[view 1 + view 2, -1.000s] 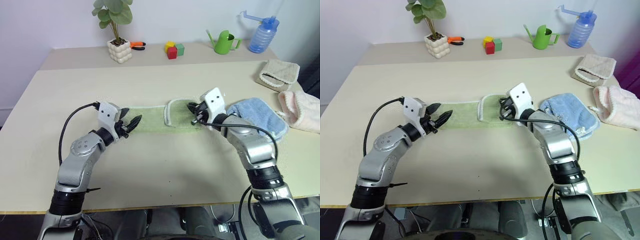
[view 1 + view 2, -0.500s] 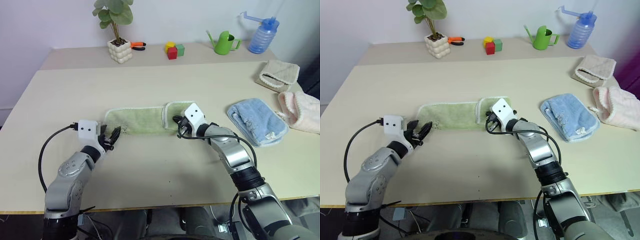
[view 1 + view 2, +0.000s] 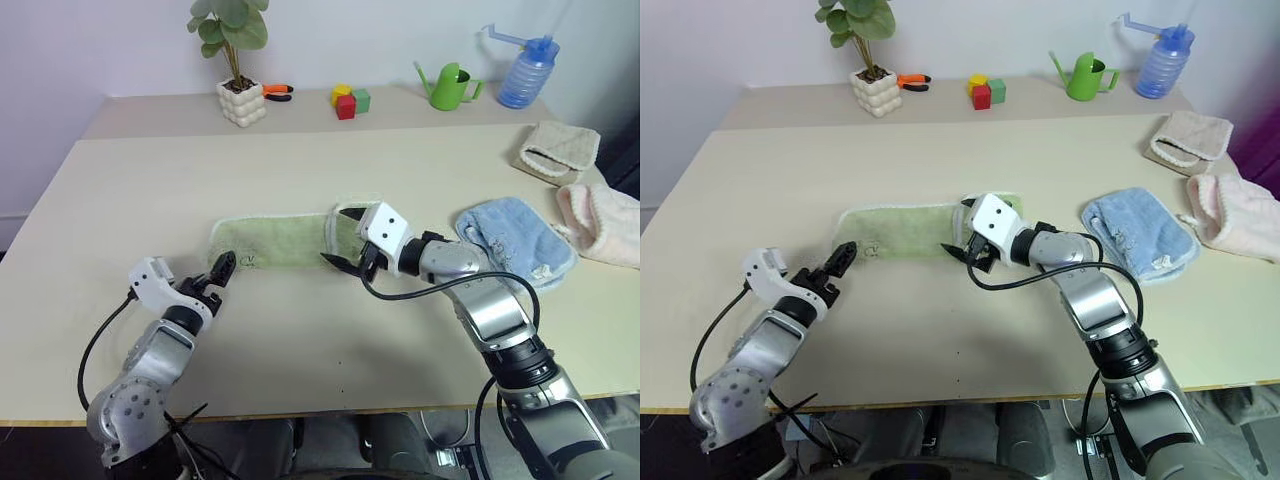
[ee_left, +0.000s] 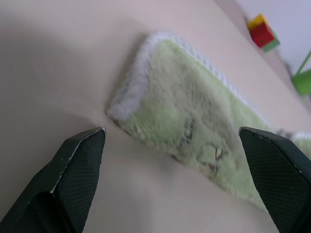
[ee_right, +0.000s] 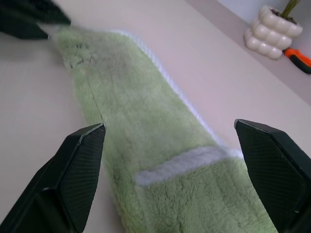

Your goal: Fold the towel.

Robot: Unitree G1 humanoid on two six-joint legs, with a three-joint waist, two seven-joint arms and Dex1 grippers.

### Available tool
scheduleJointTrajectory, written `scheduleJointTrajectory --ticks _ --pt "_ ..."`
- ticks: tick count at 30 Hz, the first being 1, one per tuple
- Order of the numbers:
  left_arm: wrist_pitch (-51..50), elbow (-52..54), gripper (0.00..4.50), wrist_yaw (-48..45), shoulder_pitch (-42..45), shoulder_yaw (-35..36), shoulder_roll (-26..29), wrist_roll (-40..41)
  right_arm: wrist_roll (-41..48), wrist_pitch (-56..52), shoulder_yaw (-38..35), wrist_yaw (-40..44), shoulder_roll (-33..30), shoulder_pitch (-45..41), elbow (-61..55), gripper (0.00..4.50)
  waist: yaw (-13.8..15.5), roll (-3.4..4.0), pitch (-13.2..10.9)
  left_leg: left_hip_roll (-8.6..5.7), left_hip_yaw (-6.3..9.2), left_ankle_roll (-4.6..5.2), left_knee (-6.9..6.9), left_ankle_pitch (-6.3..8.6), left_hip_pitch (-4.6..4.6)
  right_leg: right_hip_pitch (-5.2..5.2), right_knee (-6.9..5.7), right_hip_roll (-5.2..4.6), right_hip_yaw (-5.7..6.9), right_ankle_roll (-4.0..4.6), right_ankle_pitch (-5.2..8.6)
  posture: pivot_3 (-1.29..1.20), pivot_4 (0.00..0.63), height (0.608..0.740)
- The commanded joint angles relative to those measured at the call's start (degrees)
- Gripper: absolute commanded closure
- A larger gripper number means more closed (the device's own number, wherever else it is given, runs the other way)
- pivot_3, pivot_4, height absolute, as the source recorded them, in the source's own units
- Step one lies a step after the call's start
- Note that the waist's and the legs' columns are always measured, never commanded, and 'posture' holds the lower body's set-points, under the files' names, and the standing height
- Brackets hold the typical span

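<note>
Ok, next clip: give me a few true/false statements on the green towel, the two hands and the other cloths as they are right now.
1. The green towel lies on the table with its right end folded over. True.
2. The right hand is clamped shut on the towel. False: its fingers stand open over the folded end.
3. The left hand is open near the towel's left end. True.
4. The light blue towel lies on top of the green one. False: it lies apart, to the right.

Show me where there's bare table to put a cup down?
Free: the wide stretch between the green towel and the plant pot, and the near edge between the two arms. Crowded: the right side, with the blue towel, beige cloth and pink cloth.
</note>
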State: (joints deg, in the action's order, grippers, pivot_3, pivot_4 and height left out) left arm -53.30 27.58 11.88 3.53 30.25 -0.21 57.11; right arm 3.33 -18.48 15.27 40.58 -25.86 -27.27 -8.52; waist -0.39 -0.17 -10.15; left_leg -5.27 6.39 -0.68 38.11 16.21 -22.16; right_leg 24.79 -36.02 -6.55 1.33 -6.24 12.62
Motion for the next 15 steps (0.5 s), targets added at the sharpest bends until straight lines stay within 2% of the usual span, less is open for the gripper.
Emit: scheduleJointTrajectory --ticks 1,8,10,12,15 --pt "-1.4 -3.3 0.0 5.1 2.9 1.0 0.8 5.8 -0.5 1.6 -0.5 -0.9 1.2 -0.8 -1.0 0.05 0.2 0.0 0.0 0.0 0.0 -0.03 0.0 -0.02 0.0 0.0 0.0 0.0 0.0 0.0 0.0 0.0 0.15 0.732" --pt "3.0 -12.8 0.0 11.0 10.5 3.2 1.0 9.6 -2.0 2.0 0.1 -1.2 1.2 0.9 -2.2 0.05 1.2 -0.03 0.0 -0.03 0.0 -0.29 0.02 -0.16 0.14 -0.17 0.03 -0.01 0.0 0.0 0.0 0.0 0.15 0.732" --pt "4.0 -13.7 0.51 11.6 11.2 3.4 1.0 11.3 -2.4 1.6 0.0 -1.4 1.0 1.8 -3.2 0.0 1.2 -0.03 0.0 -0.02 0.01 -0.29 0.01 -0.17 0.16 -0.17 0.02 0.0 0.0 0.0 0.0 0.0 0.15 0.732" --pt "4.6 -14.2 1.31 11.8 11.2 2.9 1.4 12.3 -2.7 1.2 -0.1 -1.7 1.0 2.5 -4.0 0.0 1.2 -0.03 0.0 -0.01 0.01 -0.3 0.0 -0.17 0.16 -0.16 0.02 0.0 0.0 0.0 0.0 0.0 0.15 0.732" --pt "5.5 -14.3 2.87 11.0 10.7 2.4 2.4 12.8 -3.1 0.7 -0.3 -2.1 1.2 3.3 -4.9 0.0 1.2 -0.04 0.0 -0.01 0.01 -0.3 0.0 -0.17 0.15 -0.16 0.02 0.0 0.0 0.0 0.0 0.0 0.15 0.732"
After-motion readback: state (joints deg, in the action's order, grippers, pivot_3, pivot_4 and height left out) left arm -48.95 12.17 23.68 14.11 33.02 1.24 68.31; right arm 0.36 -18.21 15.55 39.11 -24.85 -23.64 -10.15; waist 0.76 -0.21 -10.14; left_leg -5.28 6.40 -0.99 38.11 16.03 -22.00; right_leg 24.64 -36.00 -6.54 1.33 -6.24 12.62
